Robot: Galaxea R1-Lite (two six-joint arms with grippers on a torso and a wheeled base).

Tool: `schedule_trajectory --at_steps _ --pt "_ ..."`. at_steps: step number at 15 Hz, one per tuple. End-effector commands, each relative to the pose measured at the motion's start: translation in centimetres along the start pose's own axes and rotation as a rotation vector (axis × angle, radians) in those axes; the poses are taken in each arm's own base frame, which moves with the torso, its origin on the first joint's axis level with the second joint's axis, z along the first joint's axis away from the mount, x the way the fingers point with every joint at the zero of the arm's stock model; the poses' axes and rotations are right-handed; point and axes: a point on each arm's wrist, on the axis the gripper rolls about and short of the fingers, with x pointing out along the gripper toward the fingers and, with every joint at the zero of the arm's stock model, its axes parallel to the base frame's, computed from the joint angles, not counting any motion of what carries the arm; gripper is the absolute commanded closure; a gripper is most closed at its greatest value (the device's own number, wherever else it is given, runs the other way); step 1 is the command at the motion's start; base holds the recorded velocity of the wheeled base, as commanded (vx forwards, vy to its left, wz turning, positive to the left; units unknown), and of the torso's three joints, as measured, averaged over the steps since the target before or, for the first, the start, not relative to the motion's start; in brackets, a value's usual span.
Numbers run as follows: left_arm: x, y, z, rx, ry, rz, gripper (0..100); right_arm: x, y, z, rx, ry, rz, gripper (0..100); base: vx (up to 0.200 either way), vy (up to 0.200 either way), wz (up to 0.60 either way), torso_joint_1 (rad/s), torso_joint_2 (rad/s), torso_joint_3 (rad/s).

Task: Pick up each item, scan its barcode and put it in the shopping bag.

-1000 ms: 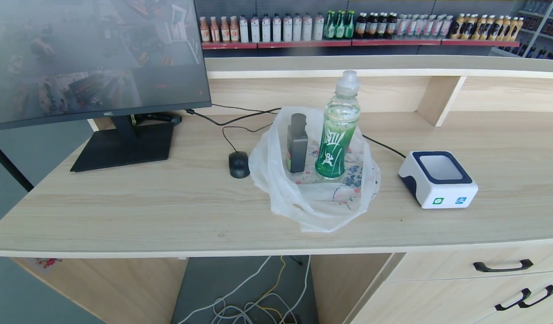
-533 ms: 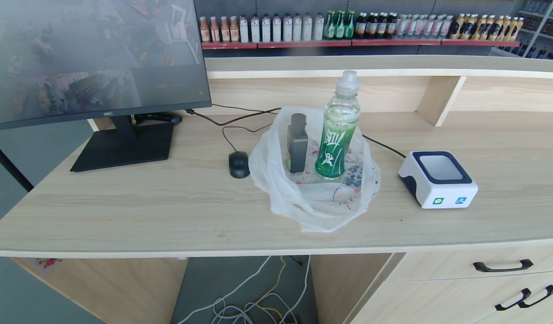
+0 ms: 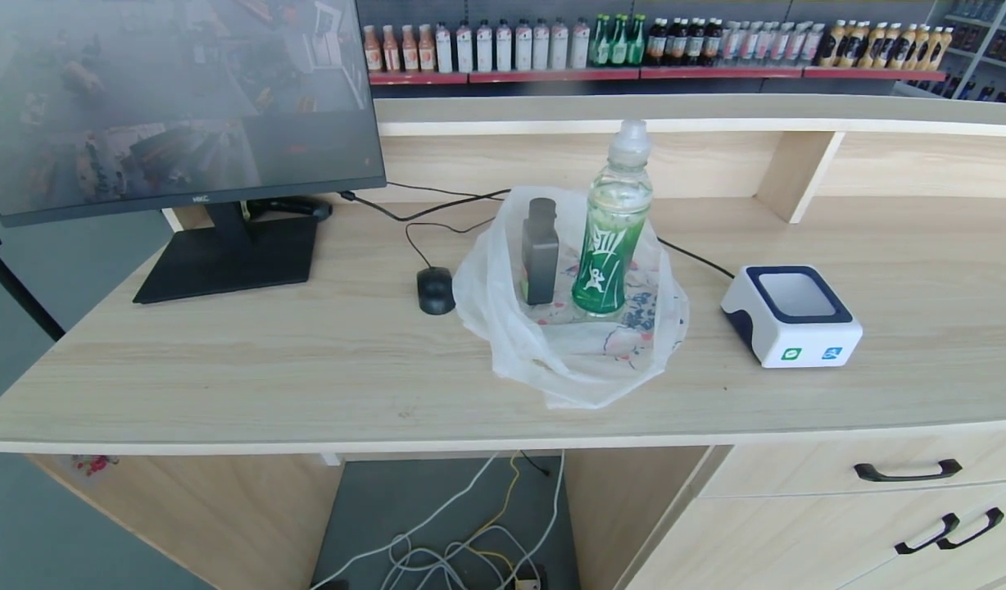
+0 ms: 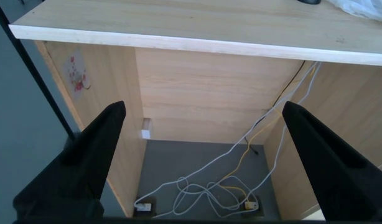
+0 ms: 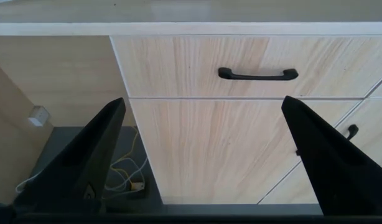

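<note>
The shopping bag (image 3: 577,369) sits on the counter (image 3: 306,360), in front of both grippers. The left gripper (image 4: 203,109) has its fingers spread wide, empty, facing the cables (image 4: 209,186) under the counter; the right gripper (image 5: 203,102), equally spread and empty, faces a drawer (image 5: 197,62). In the bag stand a green bottle (image 3: 608,246) and a grey bottle (image 3: 540,254), between mouse (image 3: 435,289) and scanner (image 3: 790,315).

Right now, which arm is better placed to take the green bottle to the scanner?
Right, probably: the green bottle stands nearest the scanner, and the right gripper hangs open in front of that end of the counter.
</note>
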Motion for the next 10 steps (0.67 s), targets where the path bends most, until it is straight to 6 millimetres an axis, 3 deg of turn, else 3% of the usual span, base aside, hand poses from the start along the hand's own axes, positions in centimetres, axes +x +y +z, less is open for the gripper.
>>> schedule_trajectory --at_steps 1,10 --pt "0.0 0.0 0.0 -0.002 0.0 0.001 0 0.01 0.0 0.01 -0.001 0.002 0.001 0 0.0 -0.2 0.0 -0.007 0.0 0.002" --pt "0.0 0.0 0.0 -0.002 0.0 0.001 0 0.01 0.0 0.01 -0.008 0.002 0.001 0 0.0 -0.2 0.0 0.002 0.0 0.002"
